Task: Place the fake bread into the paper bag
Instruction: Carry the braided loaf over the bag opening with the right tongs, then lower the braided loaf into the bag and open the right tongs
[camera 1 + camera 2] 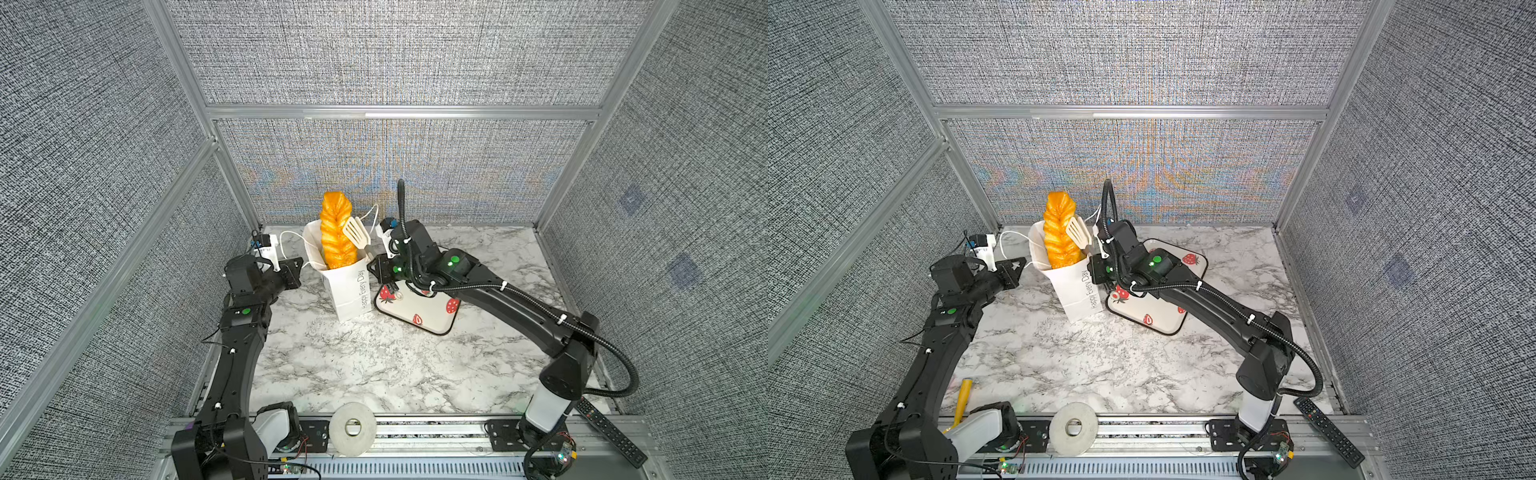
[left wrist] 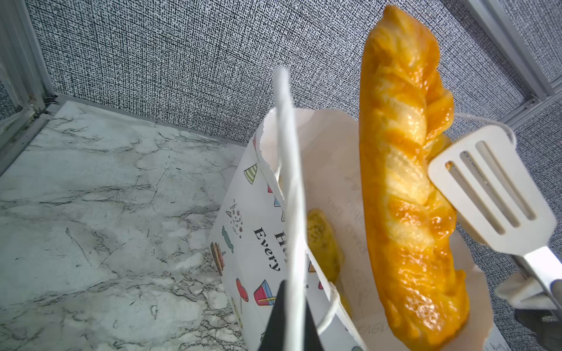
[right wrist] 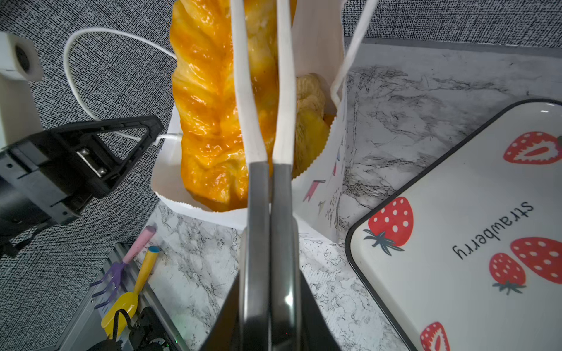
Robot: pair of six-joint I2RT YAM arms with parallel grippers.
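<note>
Marble surface in front of the paper bag: no bread lying loose. Just beside the bag, on the right arm's side, strawberry tray: no bread on the part that shows, though the arm hides some of it.

Next to the bag's rim, right hand clamped on the steel grips of the tongs. The tong blades are apart, gripping the braided loaf between them. On the bag's other side, left hand pinched shut on a cord handle.

Bag upright. Loaf stands on end inside it, upper part well above the rim. Lower inside, beside the loaf: smaller pastries.

Judgement: loading all but done. Left to do: withdraw tongs, release handle, check the hidden part of the tray.
</note>
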